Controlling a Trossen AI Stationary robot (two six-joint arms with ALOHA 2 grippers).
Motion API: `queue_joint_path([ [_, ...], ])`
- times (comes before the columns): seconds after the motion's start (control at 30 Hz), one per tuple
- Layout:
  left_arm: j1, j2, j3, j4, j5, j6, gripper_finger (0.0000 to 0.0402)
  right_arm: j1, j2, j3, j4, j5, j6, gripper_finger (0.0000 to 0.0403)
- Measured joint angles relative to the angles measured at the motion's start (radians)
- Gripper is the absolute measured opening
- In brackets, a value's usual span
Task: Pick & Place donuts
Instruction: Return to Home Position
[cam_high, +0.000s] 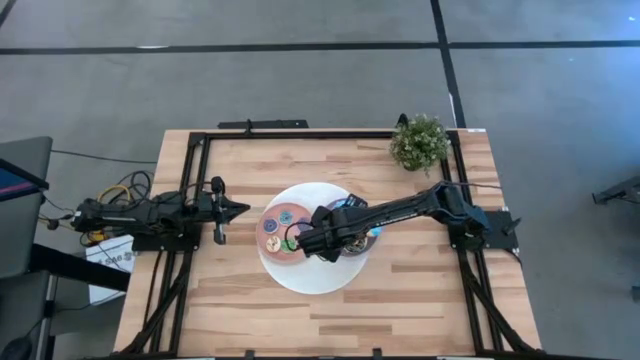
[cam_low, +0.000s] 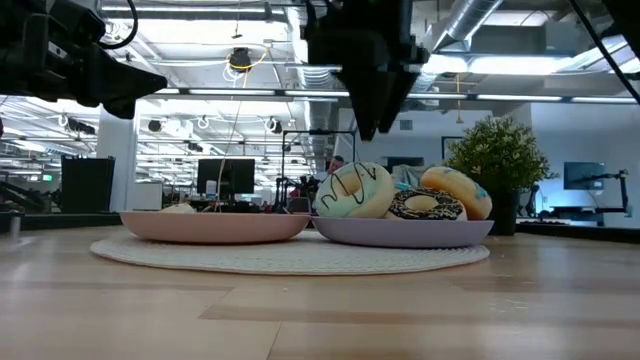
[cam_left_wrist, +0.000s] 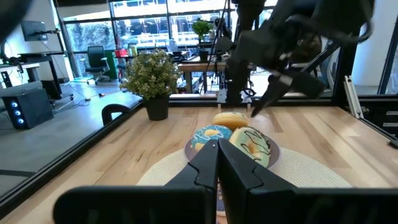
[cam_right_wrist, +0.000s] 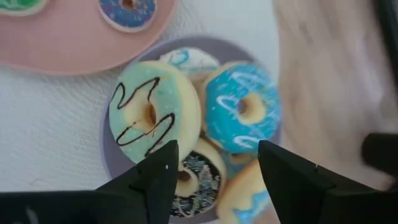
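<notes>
Several large donuts lie piled on a purple plate (cam_right_wrist: 109, 155): a mint one with a dark squiggle (cam_right_wrist: 155, 112), a blue one (cam_right_wrist: 242, 112), a dark sprinkled one (cam_right_wrist: 193, 180) and others. Small donuts (cam_high: 283, 232) lie on the pink plate (cam_high: 268, 245) beside it. My right gripper (cam_right_wrist: 214, 168) hangs open above the purple plate's pile, fingers pointing down, touching nothing; it also shows in the low view (cam_low: 372, 110). My left gripper (cam_left_wrist: 217, 163) is shut and empty, above the table left of the plates (cam_high: 228, 210).
Both plates stand on a round white mat (cam_high: 310, 282) at the table's middle. A green potted plant (cam_high: 418, 143) stands at the far right corner. A black frame (cam_high: 200, 150) runs along the table's edges. Bare wood lies near the front edge.
</notes>
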Motion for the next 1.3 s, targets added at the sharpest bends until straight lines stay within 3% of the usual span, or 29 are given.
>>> queue_joint_path([
  [0.2, 0.0, 0.0, 0.0, 0.0, 0.0, 0.0, 0.0, 0.016, -0.078, -0.005, -0.027, -0.003, -0.126, 0.0175],
  [0.4, 0.0, 0.0, 0.0, 0.0, 0.0, 0.0, 0.0, 0.076, -0.291, -0.266, 0.047, 0.041, -0.156, 0.0101],
  [0.67, 0.0, 0.0, 0.0, 0.0, 0.0, 0.0, 0.0, 0.164, -0.737, -0.94, 0.666, 0.02, -0.212, 0.001],
  [0.87, 0.0, 0.0, 0.0, 0.0, 0.0, 0.0, 0.0, 0.143, -1.007, -1.383, 1.244, -0.039, -0.445, 0.0009],
  [1.0, 0.0, 0.0, 0.0, 0.0, 0.0, 0.0, 0.0, 0.087, -1.119, -1.583, 1.554, -0.13, -0.616, 0.0002],
  [1.13, 0.0, 0.0, 0.0, 0.0, 0.0, 0.0, 0.0, 0.026, -1.22, -1.697, 1.637, -0.242, -0.66, 0.0003],
  [1.3, 0.0, 0.0, 0.0, 0.0, 0.0, 0.0, 0.0, -0.034, -1.345, -1.796, 1.664, -0.259, -0.686, 0.0001],
])
